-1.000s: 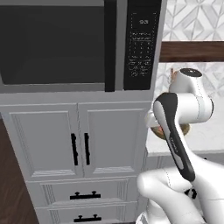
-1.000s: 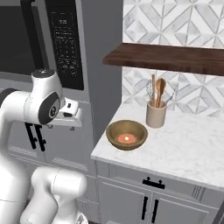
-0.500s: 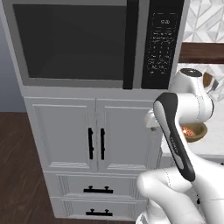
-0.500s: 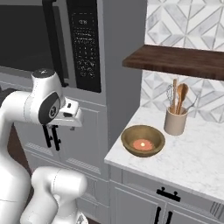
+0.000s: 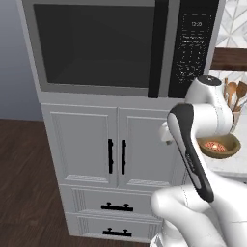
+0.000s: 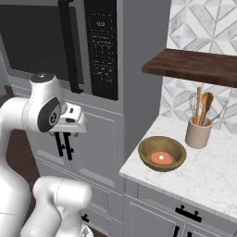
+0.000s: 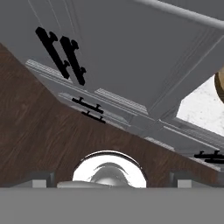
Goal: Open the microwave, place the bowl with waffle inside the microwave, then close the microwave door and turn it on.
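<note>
Claw (image 6: 65,139) open before grey cabinets (image 5: 116,144), above wooden floor (image 5: 24,193).

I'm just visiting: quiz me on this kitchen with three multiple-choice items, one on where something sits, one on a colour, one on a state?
1. Where is the bowl?
A. inside the microwave
B. on the white counter
C. on the floor

2. What colour is the microwave handle?
A. black
B. red
C. white

3. The microwave door is:
A. wide open
B. removed
C. shut

Answers: 1 B, it sits on the counter beside the crock of spoons; 2 A, a tall black bar; 3 C, the glass panel lies flush in its frame.
</note>
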